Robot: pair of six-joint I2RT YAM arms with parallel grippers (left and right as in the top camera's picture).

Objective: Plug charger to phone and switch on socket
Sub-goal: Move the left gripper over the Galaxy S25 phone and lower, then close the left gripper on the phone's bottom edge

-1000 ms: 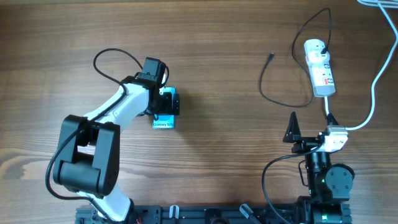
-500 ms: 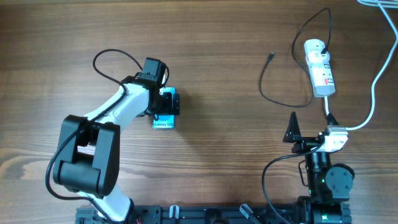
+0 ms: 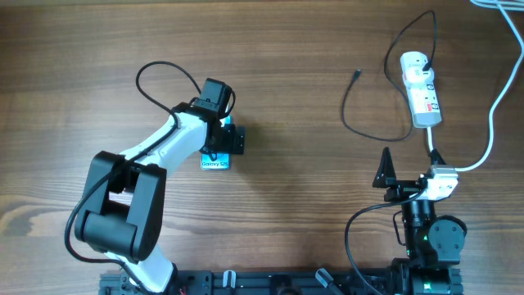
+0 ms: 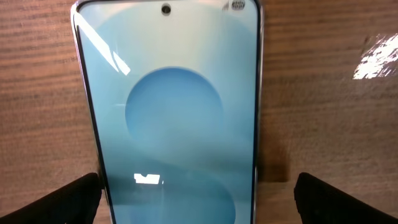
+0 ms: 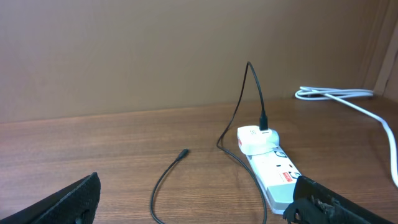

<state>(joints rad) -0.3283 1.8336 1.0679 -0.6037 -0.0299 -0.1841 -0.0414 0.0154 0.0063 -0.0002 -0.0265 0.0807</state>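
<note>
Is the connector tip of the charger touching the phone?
Apart. The overhead view shows the charger tip far from the phone, with a wide gap between them.

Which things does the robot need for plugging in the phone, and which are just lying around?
For the job:
- Galaxy S25 phone
- thin black charger cable
- white power strip, with the charger's plug already in it
- thick white cord of the power strip, trailing off the right edge

Just lying about:
- wooden table, underneath everything
</note>
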